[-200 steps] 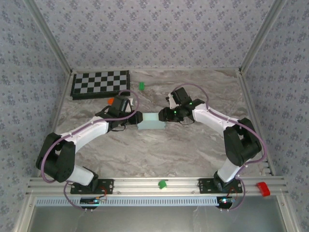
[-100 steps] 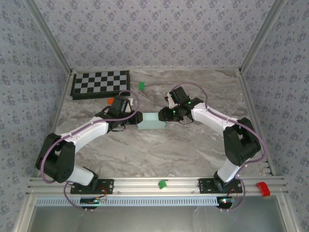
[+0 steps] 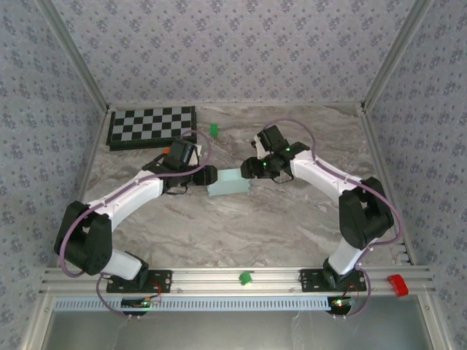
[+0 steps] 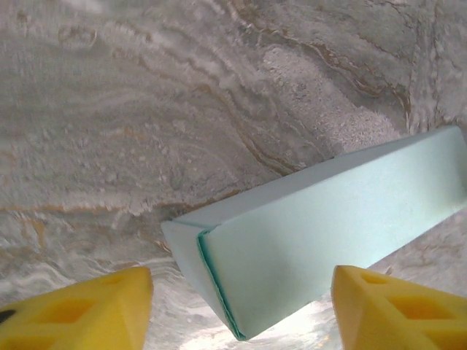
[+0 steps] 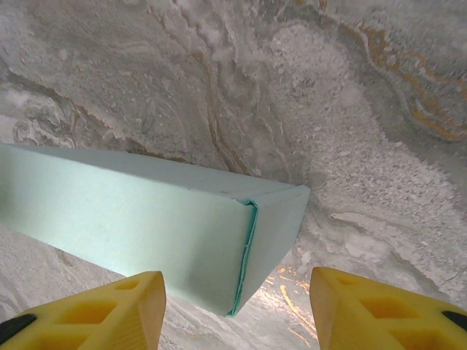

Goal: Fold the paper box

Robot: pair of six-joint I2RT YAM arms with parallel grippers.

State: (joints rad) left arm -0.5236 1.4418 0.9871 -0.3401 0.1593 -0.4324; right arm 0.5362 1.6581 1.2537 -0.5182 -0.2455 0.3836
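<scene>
From above I see the paper box [image 3: 228, 186] lying on its long side near the middle of the bench [image 3: 241, 240], already a closed pale-blue rectangular block, with one arm at each short end. The left pincer [image 4: 241, 292] stands apart, its yellow fingers [image 4: 80, 310] wide on either side of the left end of the box and clamped on nothing. The right pincer [image 5: 237, 292] is likewise apart around the right end. One of its fingers sits very close under the box's long face, and I cannot tell from that wrist view whether it touches the card or just clears it.

I judge the folding itself to be all but done; what remains is getting the right arm away cleanly and working on the box further with the left.

The risks I see from here:
- a darker seam line shows at each end where the flap meets the side; if those flaps are only tucked, thin card could spring back open once nothing presses on them;
- if either arm pulls back at an angle, a finger could catch a corner and drag or spin the light box across the smooth marble top;
- if a pincer came together again across the end, it would likely dent or crush the hollow card;
- lifting one arm before the other could tip the box over if that near finger is in contact.
</scene>
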